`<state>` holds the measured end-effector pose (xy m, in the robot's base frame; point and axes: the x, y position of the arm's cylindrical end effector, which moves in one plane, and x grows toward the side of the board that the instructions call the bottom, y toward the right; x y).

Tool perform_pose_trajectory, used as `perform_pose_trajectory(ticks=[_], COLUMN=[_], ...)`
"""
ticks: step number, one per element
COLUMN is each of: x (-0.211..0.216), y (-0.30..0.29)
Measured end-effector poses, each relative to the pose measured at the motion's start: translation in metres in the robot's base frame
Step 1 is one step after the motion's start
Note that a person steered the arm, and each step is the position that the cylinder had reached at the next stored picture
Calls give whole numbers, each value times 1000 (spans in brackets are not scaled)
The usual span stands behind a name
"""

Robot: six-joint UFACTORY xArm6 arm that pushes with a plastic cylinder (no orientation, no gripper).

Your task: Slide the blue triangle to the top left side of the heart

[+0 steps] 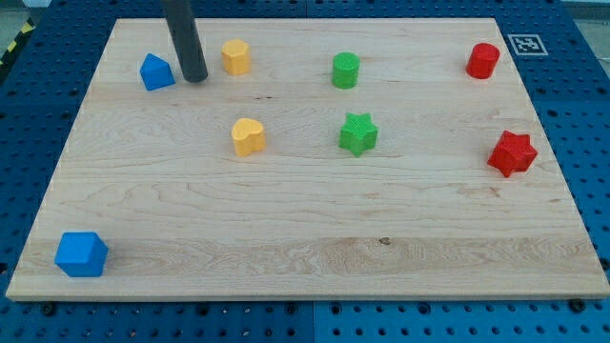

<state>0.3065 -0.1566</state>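
The blue triangle [156, 72] lies near the board's top left. My tip [194, 78] stands just to its right, a small gap apart, between it and a yellow block [236, 57]. The yellow heart [248, 137] lies below and to the right of my tip, toward the middle of the board. The blue triangle is up and well to the left of the heart.
A blue cube [81, 253] sits at the bottom left corner. A green cylinder [346, 70] and a green star [358, 133] lie at centre. A red cylinder [483, 60] and a red star [512, 153] lie at the right. The wooden board [305, 238] rests on a blue pegboard.
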Motion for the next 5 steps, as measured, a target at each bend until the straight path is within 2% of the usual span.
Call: perform_pose_trajectory(ticks=[1,3,4,5], x=[-17,-17,-39,-37], y=[-4,-6,-19,-69])
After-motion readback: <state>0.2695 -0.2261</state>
